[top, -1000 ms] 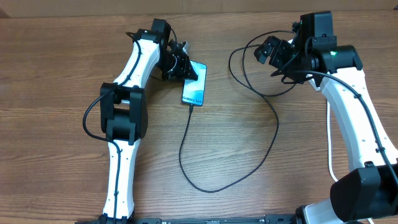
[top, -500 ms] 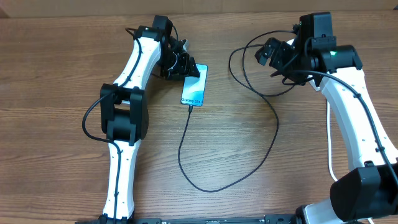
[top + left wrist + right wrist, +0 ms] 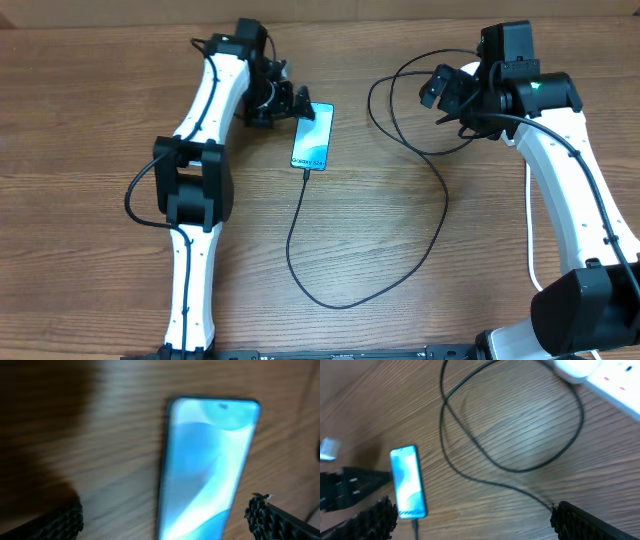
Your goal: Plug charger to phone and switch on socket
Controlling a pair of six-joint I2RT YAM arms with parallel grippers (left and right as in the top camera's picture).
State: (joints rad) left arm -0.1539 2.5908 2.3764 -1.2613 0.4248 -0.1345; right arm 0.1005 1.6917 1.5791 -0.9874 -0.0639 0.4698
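The phone lies flat on the wooden table with its blue screen lit, and it sits right of centre in the left wrist view. The charger cable is a thin black line; its tip sits in the phone's near short edge. From there it loops across the table toward the right arm. My left gripper hovers at the phone's far end, open, its fingertips apart on either side of the screen. My right gripper is open and empty above the cable loop. The white socket shows at the top right of the right wrist view.
A thick white cord runs down the table's right side beside the right arm. A white plug body sits at the socket's end. The black cable's slack curves across the middle of the table.
My left gripper has opened off the phone's far end and drawn back up and left. The phone stays put with the cable in it. The right arm has barely moved.
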